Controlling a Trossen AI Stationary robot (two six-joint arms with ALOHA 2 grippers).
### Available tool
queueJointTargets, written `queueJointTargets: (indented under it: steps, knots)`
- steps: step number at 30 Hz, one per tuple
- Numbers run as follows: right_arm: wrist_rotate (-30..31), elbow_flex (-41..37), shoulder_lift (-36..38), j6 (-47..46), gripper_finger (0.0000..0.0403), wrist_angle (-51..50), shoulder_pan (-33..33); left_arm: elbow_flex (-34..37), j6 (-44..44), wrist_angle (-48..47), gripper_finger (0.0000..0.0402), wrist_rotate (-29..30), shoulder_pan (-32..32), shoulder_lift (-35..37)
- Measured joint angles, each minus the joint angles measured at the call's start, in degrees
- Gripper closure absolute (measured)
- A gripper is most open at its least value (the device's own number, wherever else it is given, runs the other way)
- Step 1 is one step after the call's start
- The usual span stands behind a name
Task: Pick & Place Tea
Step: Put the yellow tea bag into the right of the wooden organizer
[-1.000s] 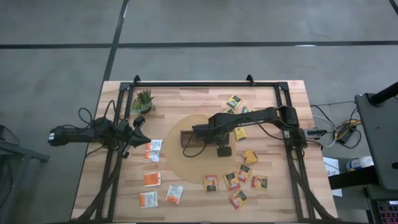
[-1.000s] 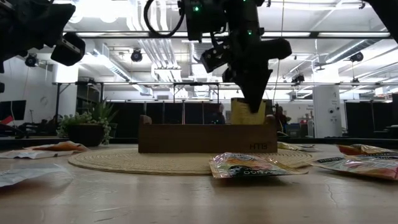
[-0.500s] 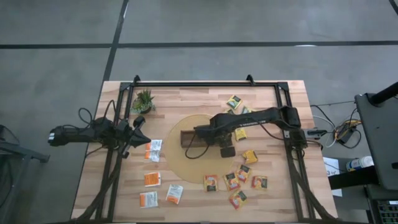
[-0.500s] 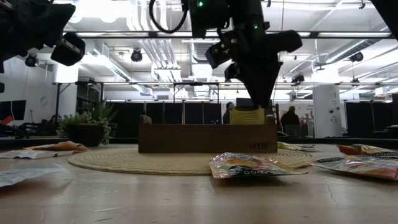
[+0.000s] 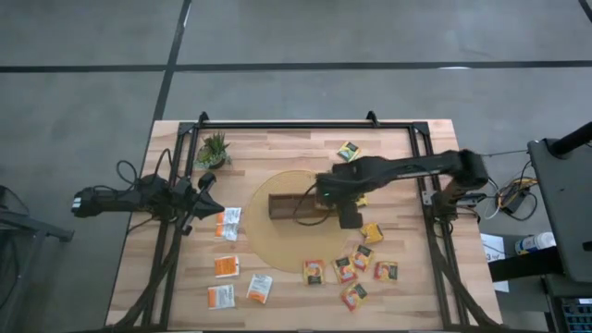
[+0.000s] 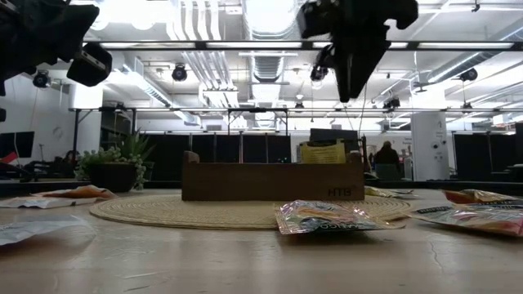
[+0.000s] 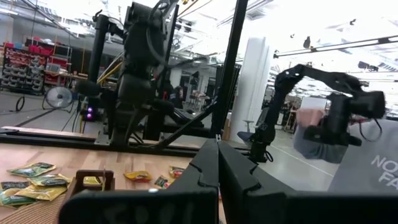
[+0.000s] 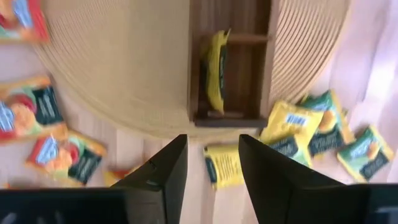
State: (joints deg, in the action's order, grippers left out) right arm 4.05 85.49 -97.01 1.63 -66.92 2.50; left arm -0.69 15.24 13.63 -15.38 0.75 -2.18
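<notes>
Release step just done, by the look of it: one yellow sachet (image 8: 216, 70) stands on edge in the end compartment of the tray (image 8: 198, 74), leaning a little, touching nothing of the robot. In the low view the same sachet (image 6: 323, 153) pokes up over the tray wall (image 6: 270, 180) at the right end.

Right end effector (image 8: 211, 163) above that end of the tray, fingers apart, nothing between them. In the low view, right end effector (image 6: 353, 61) well clear above the tray. In the high view, right end effector (image 5: 346, 215) at the tray's right end, over the round mat (image 5: 277, 245).

Left end effector (image 5: 207, 181) parked at the bench's left edge near the plant (image 5: 214, 148), fingers together, holding nothing.

Rest of the tea loose on the bench (image 5: 277, 296): a yellow-green group (image 8: 323, 134) just beyond the tray's end, one yellow sachet (image 8: 224, 165) lying flat right beside the tray and under the open fingers, orange-brown ones (image 5: 350, 270) near the front right, white-and-orange ones (image 5: 227, 268) front left. Other tray compartments possibly empty; hard to tell from here.

Next: choose a loose sachet, likely the yellow one nearest the tray. Calls for a short shift off the tray, a descent with fingers kept apart, a pinch low against the bench on a thin flat packet, then a lift and a carry back over a compartment. Care needed not to clip the tray wall on the way down.
</notes>
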Motion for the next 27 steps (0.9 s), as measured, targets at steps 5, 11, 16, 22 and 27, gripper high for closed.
queueJointTargets:
  steps: [5,11,16,22,27]
  knots:
    - [0.4,-12.0,11.3,-0.1,0.0275,12.6,-0.1,0.0,0.0,0.0,0.0402,0.0,0.0,0.0]
    - [0.6,-24.8,23.0,0.3,0.0284,26.8,-0.2,0.0,0.0,0.0,0.0402,0.0,0.0,0.0]
    - [1.6,-33.0,30.4,-1.5,0.029,34.1,-0.2,0.0,0.0,0.0,0.0402,0.0,0.0,0.0]
    - [2.0,-40.1,36.6,-9.2,0.0298,34.6,-0.2,0.0,0.0,0.0,0.0402,0.0,0.0,0.0]
    - [5.7,-44.0,39.6,-4.5,0.0305,35.2,-0.2,0.0,0.0,0.0,0.0402,0.0,0.0,0.0]
